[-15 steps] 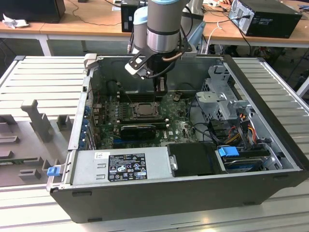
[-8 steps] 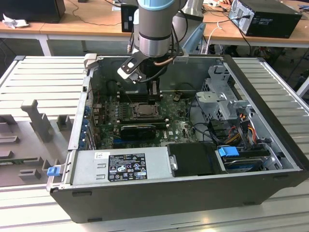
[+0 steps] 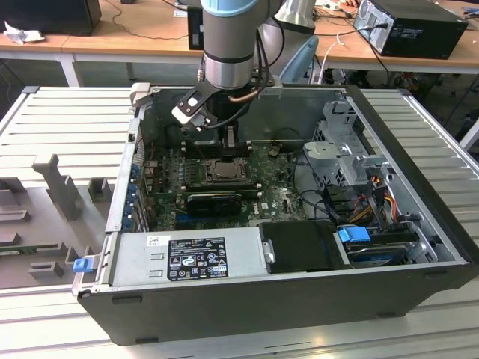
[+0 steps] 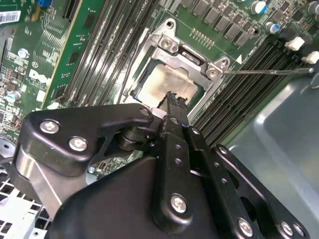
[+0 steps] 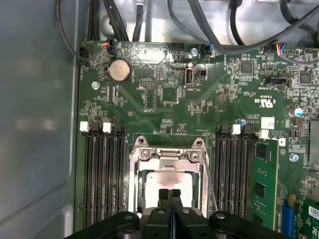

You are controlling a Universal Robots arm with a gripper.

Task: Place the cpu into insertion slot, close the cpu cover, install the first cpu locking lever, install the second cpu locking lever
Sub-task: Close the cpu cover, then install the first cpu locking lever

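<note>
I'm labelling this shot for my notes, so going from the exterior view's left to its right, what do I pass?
Grey moulded tray → insertion slot → metal drive cage.

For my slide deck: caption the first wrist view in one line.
Gripper, fingers together, over the cpu seated in the insertion slot, cpu cover lowered around it.

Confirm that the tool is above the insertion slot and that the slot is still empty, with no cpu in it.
Not empty: the first wrist view shows the cpu already lying in the insertion slot. The tool is above the slot, as stated.
</note>
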